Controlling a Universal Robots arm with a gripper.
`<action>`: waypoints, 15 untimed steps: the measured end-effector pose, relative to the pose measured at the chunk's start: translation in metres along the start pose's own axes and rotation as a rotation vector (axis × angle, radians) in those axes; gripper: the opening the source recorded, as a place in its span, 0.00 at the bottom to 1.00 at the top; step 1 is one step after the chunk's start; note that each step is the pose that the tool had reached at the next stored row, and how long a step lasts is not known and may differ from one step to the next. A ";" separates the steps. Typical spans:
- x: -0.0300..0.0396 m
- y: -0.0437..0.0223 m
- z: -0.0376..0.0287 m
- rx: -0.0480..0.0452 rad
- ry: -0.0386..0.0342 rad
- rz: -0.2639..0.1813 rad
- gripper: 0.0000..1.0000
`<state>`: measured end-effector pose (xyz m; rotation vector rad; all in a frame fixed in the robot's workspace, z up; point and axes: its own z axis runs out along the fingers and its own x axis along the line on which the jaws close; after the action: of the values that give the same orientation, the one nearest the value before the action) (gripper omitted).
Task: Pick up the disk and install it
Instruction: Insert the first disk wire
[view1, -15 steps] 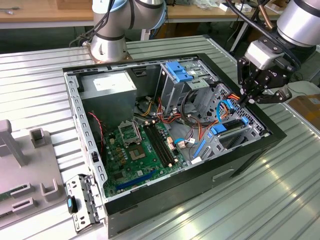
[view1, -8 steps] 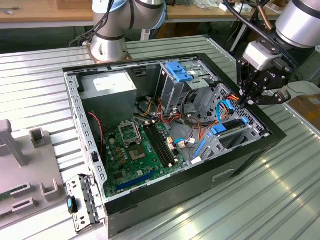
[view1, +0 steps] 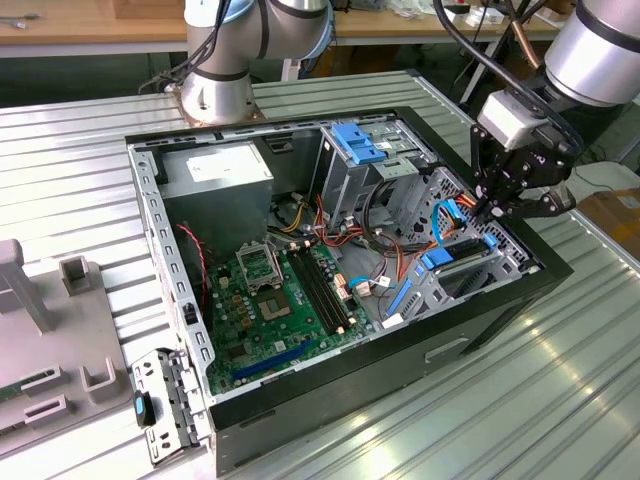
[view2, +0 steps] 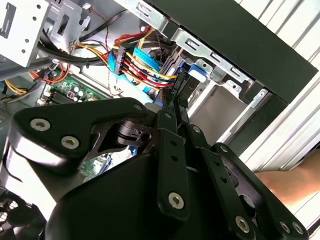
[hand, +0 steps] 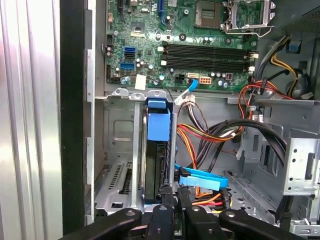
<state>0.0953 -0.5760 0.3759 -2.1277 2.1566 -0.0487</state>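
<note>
Hovering over the open computer case (view1: 560, 270), the gripper (view1: 497, 208) has its fingers (hand: 167, 197) drawn together at the disk (hand: 156, 150), which stands edgewise in the corner drive bay (hand: 120, 150).

One open computer case (view1: 480, 335) lies on one ribbed metal tabletop (view1: 560, 400). Inside it sit one green motherboard (view1: 285, 300), one grey power-supply box (view1: 215, 175) and one disk (hand: 156, 150) in a blue carrier, standing in its bay. One blue latch (view1: 360, 145) tops the drive cage. The motherboard carries four long memory slots (hand: 207, 55) and one processor socket (hand: 209, 12). One black pincer (view1: 497, 210) hangs over the case. One grey plastic fixture (view1: 45, 320) rests beside it.
</note>
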 end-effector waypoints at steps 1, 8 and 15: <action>0.0001 0.0002 0.0003 0.0004 0.0007 0.007 0.16; 0.0065 0.0037 0.0019 0.0098 -0.0100 0.009 0.16; 0.0113 0.0136 0.0079 0.0456 -0.0132 0.007 0.16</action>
<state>0.0825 -0.5866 0.3660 -2.0899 2.1345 -0.0823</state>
